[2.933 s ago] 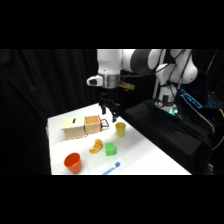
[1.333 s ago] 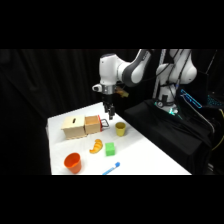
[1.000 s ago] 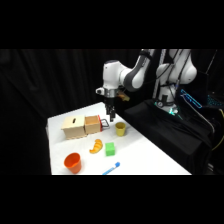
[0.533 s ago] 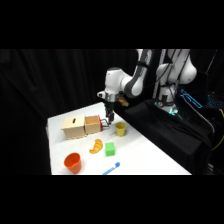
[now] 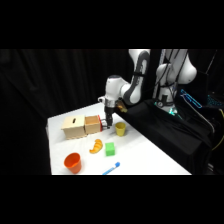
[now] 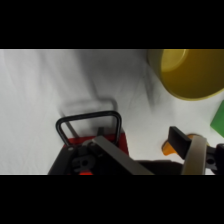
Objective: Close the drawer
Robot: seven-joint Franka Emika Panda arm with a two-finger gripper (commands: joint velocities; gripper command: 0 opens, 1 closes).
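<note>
The drawer [image 5: 92, 125] is an orange-brown block sticking out of the right end of a pale wooden box [image 5: 74, 128] with a dark slot on top. My gripper [image 5: 106, 123] hangs low right at the drawer's front, at the black handle [image 5: 102, 124]. In the wrist view the wire handle [image 6: 90, 126] loops up just above the gripper's black linkage [image 6: 100, 161], with red showing at the handle's base. Whether the gripper touches the handle does not show.
A yellow cup [image 5: 120, 129] [image 6: 192, 72] stands just right of the gripper. In front lie an orange piece [image 5: 96, 146], a green block [image 5: 110, 148], an orange cup [image 5: 72, 162] and a blue object [image 5: 111, 169] near the table's [image 5: 145, 160] front edge.
The gripper has come down from above the box's right end to the level of the drawer's front. The arm has come down too. The drawer shows no clear movement.
</note>
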